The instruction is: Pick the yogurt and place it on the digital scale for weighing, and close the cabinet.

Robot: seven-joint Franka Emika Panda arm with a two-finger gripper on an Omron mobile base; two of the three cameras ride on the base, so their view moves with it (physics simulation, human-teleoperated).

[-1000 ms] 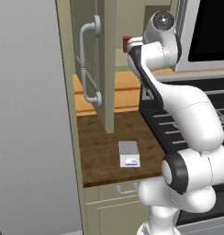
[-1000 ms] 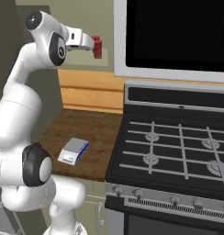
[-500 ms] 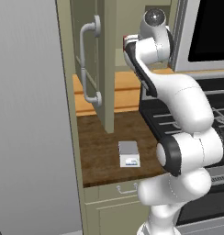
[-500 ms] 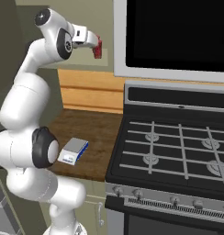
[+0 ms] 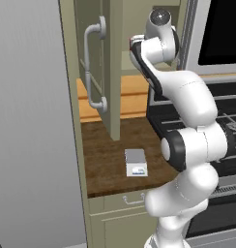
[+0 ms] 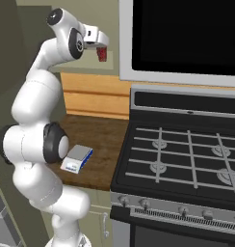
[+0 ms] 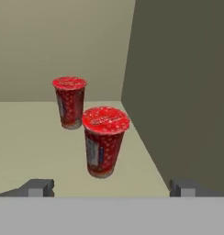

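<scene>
Two red cups stand on the shelf inside the open cabinet. The yogurt (image 7: 104, 142) is the nearer one, a short way ahead of my gripper (image 7: 113, 187) and centred between the spread fingertips (image 7: 38, 187). Its twin cup (image 7: 70, 101) stands farther back to the left. My gripper (image 6: 99, 41) is open and empty, raised to shelf height, with a red cup (image 6: 102, 54) just beyond its tips. The cabinet door (image 5: 115, 72) with its pale bar handle (image 5: 93, 68) stands swung open. The digital scale (image 5: 136, 162) (image 6: 77, 158) lies bare on the counter below.
The cabinet's side wall (image 7: 182, 92) rises close to the right of the yogurt. The wooden counter (image 5: 103, 155) sits over a drawer unit (image 5: 129, 203). A stove (image 6: 187, 159) lies to the right under a dark microwave (image 6: 187, 34). A grey panel (image 5: 28, 121) fills the left.
The arm's upper joints have swung round and the hand has crept closer to the red cup at shelf height. The cups, scale and cabinet door have not moved.
</scene>
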